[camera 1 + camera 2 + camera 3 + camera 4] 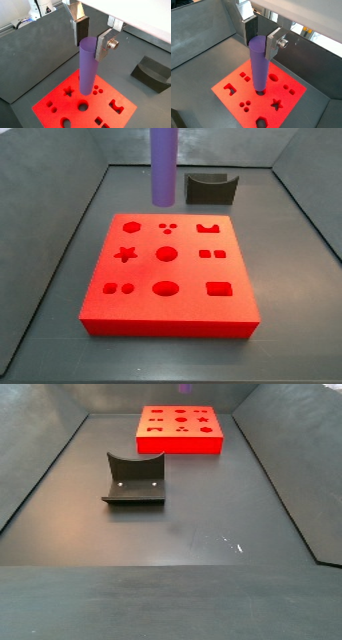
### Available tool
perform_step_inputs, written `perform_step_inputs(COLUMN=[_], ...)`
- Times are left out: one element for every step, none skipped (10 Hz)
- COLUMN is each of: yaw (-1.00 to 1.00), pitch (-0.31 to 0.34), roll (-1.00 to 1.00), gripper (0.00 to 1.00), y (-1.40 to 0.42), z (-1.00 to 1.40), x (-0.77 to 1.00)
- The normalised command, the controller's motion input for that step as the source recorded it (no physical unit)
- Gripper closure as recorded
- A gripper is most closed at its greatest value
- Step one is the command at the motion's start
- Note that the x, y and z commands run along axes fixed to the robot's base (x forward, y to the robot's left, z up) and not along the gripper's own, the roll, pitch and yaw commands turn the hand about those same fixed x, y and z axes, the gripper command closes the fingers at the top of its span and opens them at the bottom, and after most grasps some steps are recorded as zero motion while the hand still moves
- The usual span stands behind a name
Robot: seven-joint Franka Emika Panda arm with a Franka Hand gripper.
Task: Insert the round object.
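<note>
Gripping the round object near its top end, the gripper has its silver fingers pressed on opposite sides of the purple cylinder, which hangs upright beneath them in both wrist views. Below the peg lies the red block, a flat slab cut with shaped holes: stars, circles, small dot clusters and squarish notches. In a wrist view the peg's lower end sits right over one of the round holes near the block's middle; whether it has entered that hole cannot be told. In a side view the purple cylinder is seen above the far edge of the red block, with its top cut off by the frame. Farther off, the fixture stands on the dark grey floor well apart from the block, and it shows nearer the camera in a side view, with the red block beyond it.
</note>
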Motion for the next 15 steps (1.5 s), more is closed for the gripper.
perform_step_inputs(yaw=[0.08,0.21,0.19,0.18,0.22,0.24,0.28,0.29,0.29,0.26,0.21,0.15,0.01,0.00,0.00], pitch=[-0.050,-0.106,-0.144,-0.184,-0.273,-0.250,-0.251,-0.271,-0.256,-0.211,-0.186,-0.149,-0.069,-0.016,-0.001], roll=[0.17,0.17,0.11,0.07,0.12,0.12,0.09,0.12,0.13,0.12,0.14,0.16,0.14,0.12,0.10], gripper=[1.00,1.00,1.00,1.00,1.00,1.00,1.00,1.00,1.00,1.00,1.00,1.00,1.00,1.00,1.00], y=[-0.46,-0.48,-0.29,-0.13,-0.08,-0.10,-0.05,-0.05,-0.03,0.00,0.00,-0.04,-0.06,-0.09,-0.12], z=[-0.35,-0.43,-0.43,-0.40,-0.36,-0.33,-0.36,-0.35,-0.34,-0.25,-0.22,-0.16,-0.13,-0.13,-0.15], x=[0.00,0.16,0.15,0.05,-0.01,0.00,0.01,0.00,0.00,0.00,-0.01,-0.07,-0.04,0.00,0.00])
